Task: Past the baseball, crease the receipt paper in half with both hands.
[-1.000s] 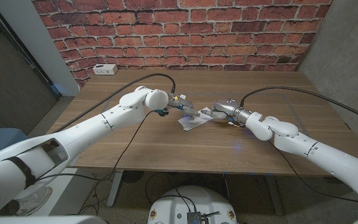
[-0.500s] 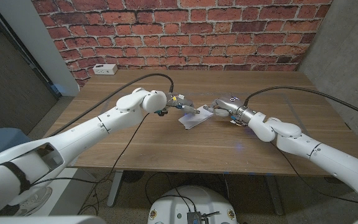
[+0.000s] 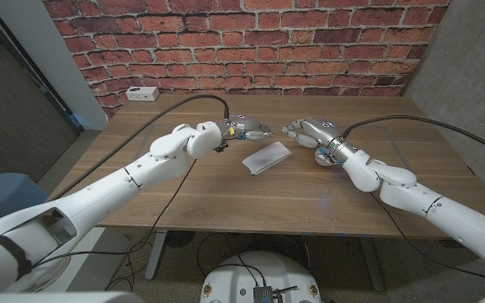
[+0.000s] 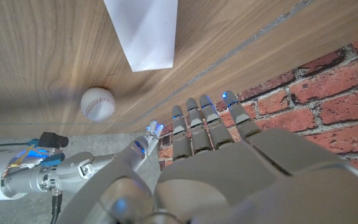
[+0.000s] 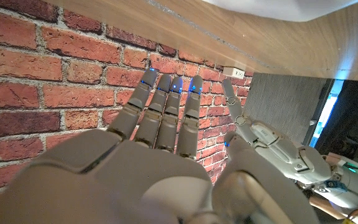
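Both hands have been lifted off the folded white receipt paper (image 3: 266, 157) and drawn back toward the brick wall (image 3: 242, 42) since the earlier frames, where they were pressed onto it. Now the left hand (image 3: 248, 129) and the right hand (image 3: 303, 129) are held clear above the wooden table (image 3: 251, 198), one to each side of the paper, fingers partly bent, nothing held. The paper is left lying on the table's middle, between and just in front of the hands. A white baseball with red stitching (image 4: 98, 104) is seen in the left wrist view, near the paper's narrow end; in the head view it is partly hidden behind the right hand. Only a cut-off white edge of the paper (image 5: 272, 7) is caught by the right wrist view. A small white box (image 3: 143, 93) is seen at the table's far left corner.
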You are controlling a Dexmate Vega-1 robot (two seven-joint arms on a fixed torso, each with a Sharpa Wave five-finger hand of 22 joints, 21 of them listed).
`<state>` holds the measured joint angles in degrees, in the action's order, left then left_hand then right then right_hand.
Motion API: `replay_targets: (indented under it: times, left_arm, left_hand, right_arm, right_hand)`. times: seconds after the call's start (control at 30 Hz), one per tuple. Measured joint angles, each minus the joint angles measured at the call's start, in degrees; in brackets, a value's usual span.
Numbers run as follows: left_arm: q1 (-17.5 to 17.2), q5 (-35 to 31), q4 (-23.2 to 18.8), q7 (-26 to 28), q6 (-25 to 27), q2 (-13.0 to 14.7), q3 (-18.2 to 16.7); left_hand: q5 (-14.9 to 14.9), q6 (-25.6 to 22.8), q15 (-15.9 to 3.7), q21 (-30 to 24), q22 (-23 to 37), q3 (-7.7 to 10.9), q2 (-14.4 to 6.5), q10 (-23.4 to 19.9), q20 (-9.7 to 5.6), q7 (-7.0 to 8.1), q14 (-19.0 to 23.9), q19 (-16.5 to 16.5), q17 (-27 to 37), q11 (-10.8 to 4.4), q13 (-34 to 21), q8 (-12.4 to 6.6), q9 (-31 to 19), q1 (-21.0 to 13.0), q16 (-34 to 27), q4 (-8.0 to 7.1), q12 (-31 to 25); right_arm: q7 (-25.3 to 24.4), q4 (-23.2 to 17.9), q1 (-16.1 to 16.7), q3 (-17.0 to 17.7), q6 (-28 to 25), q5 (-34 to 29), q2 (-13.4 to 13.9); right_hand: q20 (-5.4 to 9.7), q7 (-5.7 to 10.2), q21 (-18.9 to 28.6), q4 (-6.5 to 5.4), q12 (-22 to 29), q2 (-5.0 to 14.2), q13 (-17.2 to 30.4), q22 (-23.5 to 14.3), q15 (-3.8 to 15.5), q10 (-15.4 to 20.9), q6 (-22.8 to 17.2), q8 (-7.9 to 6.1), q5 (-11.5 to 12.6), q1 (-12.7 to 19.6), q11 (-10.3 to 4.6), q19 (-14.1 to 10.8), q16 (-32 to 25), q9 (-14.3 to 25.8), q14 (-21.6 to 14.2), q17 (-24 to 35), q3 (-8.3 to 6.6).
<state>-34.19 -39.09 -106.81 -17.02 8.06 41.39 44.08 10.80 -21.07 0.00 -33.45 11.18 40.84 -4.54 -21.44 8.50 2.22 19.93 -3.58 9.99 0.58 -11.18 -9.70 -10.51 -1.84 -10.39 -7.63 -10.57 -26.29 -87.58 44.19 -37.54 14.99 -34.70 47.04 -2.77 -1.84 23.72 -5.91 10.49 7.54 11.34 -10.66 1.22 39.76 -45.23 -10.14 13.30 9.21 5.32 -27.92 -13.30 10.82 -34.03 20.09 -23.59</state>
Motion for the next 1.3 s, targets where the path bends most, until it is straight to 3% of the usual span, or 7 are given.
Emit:
replay_targets:
  times: [0.23,0.27,0.3,0.53,0.7,1.07,1.3]
  left_arm:
    - [-3.12,0.0,0.85,0.0,0.0,-0.53,-3.58]
    - [-3.23,5.32,0.92,0.0,0.0,-0.55,-3.72]
    - [-3.88,5.32,1.35,11.61,-2.1,-0.66,-4.52]
    - [-6.41,8.21,3.43,14.29,-3.55,-1.05,-7.61]
    - [-7.63,19.18,6.06,20.17,-10.81,-1.55,-9.6]
    - [-8.46,33.13,15.02,20.47,-22.66,-3.61,-12.68]
    - [-7.7,41.27,23.03,17.68,-30.07,-5.81,-13.73]
  left_hand:
    - [-0.21,3.97,0.01,0.0,0.0,0.36,-0.53,2.82,-0.13,1.02,-1.91,-0.13,-0.13,-0.13,0.0,0.0,0.13,-1.01,0.06,1.48,0.22]
    - [-0.22,4.62,0.21,0.0,0.0,0.47,-0.6,3.54,-0.31,1.15,-2.26,-0.31,-0.13,-0.16,0.0,0.0,0.13,-1.7,0.24,1.61,0.22]
    - [-0.22,5.27,0.13,0.0,0.0,0.62,-0.58,4.15,-0.31,1.24,-2.78,-0.31,-0.13,-0.24,0.0,0.0,0.12,-1.68,0.24,1.8,0.23]
    - [-0.22,10.0,-0.52,0.4,0.01,1.4,-1.25,9.33,-2.26,0.43,-7.31,0.21,-0.39,-0.9,0.27,0.0,0.33,-2.92,0.67,3.67,0.22]
    - [-0.22,12.14,-0.92,0.63,-0.21,1.8,-1.41,11.59,-3.81,-0.09,-9.94,0.33,-0.4,-1.78,0.53,0.0,0.4,-4.0,0.67,4.07,0.22]
    - [-0.22,14.66,-1.32,1.06,-0.27,2.71,-1.73,13.3,-4.63,-0.19,-11.57,0.52,-0.4,-2.26,0.8,0.0,0.66,-4.31,0.67,3.83,0.22]
    - [-0.22,14.32,-1.32,1.06,-0.26,3.08,-2.02,13.08,-5.23,-0.52,-11.57,0.52,-0.4,-2.46,0.8,0.0,0.66,-4.6,0.41,3.58,-0.06]
  right_arm:
    - [-3.0,0.0,0.0,0.0,3.1,5.51,0.0]
    - [-3.14,0.13,2.82,4.34,3.39,5.94,-0.68]
    - [-3.46,0.13,2.82,4.34,4.24,7.47,-0.68]
    - [-3.28,0.58,3.74,5.86,8.58,15.65,-1.32]
    - [-1.08,2.19,6.33,10.23,11.43,22.43,-4.2]
    - [3.64,3.49,8.39,14.0,15.0,34.62,-7.7]
    - [5.55,5.3,8.88,16.07,15.71,41.95,-10.55]
  right_hand:
    - [-0.18,0.74,-0.66,0.8,-0.14,0.76,0.0,0.0,-0.13,-3.61,4.35,0.0,-0.84,1.39,-0.32,1.04,0.41,0.0,1.56,0.26,-0.81]
    - [-0.09,0.8,-0.67,1.0,-0.14,0.65,0.0,0.0,-0.25,-4.41,5.16,0.0,-0.84,1.5,-0.31,1.13,0.4,0.0,1.98,0.27,-1.0]
    - [0.0,0.9,-0.67,1.02,-0.14,0.47,0.0,0.0,-0.2,-5.12,6.01,0.0,-1.04,1.68,-0.58,1.22,0.4,0.0,2.46,0.27,-1.02]
    - [-0.32,1.23,-1.58,1.56,-0.35,1.0,-0.01,0.21,-0.87,-8.92,10.62,0.44,-1.66,2.21,-0.71,1.97,1.5,-0.08,5.47,-0.19,-1.56]
    - [-1.25,1.31,-2.32,2.19,-0.35,0.17,-0.01,0.28,-1.63,-11.46,13.58,0.44,-1.67,3.03,-0.59,2.89,2.45,-0.18,7.78,-1.23,-1.9]
    - [-7.82,0.82,-2.89,3.11,-0.35,-1.91,-0.01,0.74,-2.15,-13.9,16.7,0.17,-2.12,2.78,-0.2,1.22,2.72,-0.18,10.14,-3.02,-1.44]
    - [-6.93,0.48,-4.04,3.32,0.33,-2.44,-0.02,0.8,-3.09,-13.44,16.98,-0.25,-2.12,2.25,0.26,2.69,2.47,-0.17,10.18,-3.61,-1.22]
